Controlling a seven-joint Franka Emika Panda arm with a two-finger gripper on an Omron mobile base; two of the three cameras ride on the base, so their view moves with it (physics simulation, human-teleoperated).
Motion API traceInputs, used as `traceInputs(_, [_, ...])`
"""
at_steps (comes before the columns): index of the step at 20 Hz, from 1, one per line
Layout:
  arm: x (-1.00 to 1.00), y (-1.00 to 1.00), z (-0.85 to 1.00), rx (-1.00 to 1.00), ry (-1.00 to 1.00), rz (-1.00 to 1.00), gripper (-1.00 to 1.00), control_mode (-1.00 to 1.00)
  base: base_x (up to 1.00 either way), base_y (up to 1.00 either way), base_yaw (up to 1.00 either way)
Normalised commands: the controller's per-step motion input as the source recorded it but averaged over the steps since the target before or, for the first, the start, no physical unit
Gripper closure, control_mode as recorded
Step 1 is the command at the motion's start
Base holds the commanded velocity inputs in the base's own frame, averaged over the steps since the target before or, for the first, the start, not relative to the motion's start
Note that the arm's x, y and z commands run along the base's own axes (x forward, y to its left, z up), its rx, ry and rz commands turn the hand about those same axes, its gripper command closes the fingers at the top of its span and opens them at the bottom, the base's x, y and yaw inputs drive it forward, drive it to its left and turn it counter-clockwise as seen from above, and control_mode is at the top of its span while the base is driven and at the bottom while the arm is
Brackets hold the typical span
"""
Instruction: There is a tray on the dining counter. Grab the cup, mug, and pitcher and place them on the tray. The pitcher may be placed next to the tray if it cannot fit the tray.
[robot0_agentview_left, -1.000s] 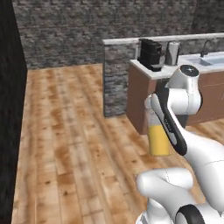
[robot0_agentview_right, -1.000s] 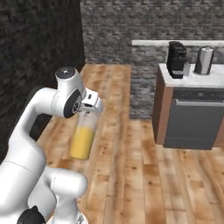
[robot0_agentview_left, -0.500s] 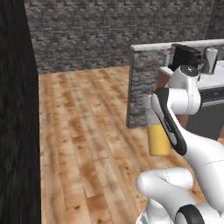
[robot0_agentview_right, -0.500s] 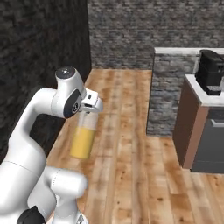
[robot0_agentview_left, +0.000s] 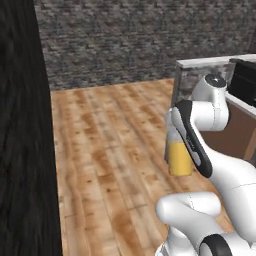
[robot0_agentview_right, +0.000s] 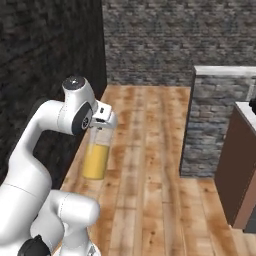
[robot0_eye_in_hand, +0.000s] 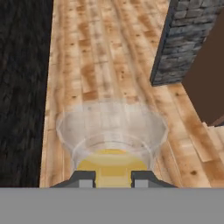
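We are carrying the pitcher (robot0_agentview_right: 97, 152) through the room, and our gripper (robot0_agentview_right: 103, 121) is closed part way on its glass rim, so the jaws hold the top edge and the pitcher hangs straight down under the hand. From the hand's own camera we look right down into the pitcher (robot0_eye_in_hand: 113, 144) and see the orange juice at the bottom, with the two dark fingertips (robot0_eye_in_hand: 83, 178) close together at the near edge of the rim. We think we hold it upright like this so the juice does not spill while we move. The pitcher (robot0_agentview_left: 179, 150) is up in the air, close in front of our arm, above the wooden floor (robot0_agentview_left: 110, 140). It is not resting on anything. A grey stone wall (robot0_agentview_right: 210, 122) with a pale top stands to the right, and a brown cabinet (robot0_agentview_right: 240, 165) is beside it, nearer to us. A dark wall (robot0_agentview_left: 22, 125) is on the left. We cannot see the tray from here, and only the edge of the counter is in view, so we think we have some way to go before we can set the pitcher down. When we get there, we need to lower it gently and keep it straight, because it is tall and could tip.
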Motion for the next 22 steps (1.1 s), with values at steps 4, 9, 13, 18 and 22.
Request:
traceInputs(4, [0.0, 0.0, 0.0, 0.0, 0.0, 0.0, 1.0, 1.0, 1.0, 0.34, 0.0])
traceInputs(9, [0.0, 0.0, 0.0, 0.0, 0.0, 0.0, 1.0, 1.0, 1.0, 0.33, 0.0])
traceInputs(13, [0.0, 0.0, 0.0, 0.0, 0.0, 0.0, 1.0, 1.0, 1.0, 0.37, -0.01])
traceInputs(18, [0.0, 0.0, 0.0, 0.0, 0.0, 0.0, 1.0, 1.0, 1.0, 0.41, -0.03])
traceInputs(22, [0.0, 0.0, 0.0, 0.0, 0.0, 0.0, 1.0, 1.0, 1.0, 0.43, -0.05])
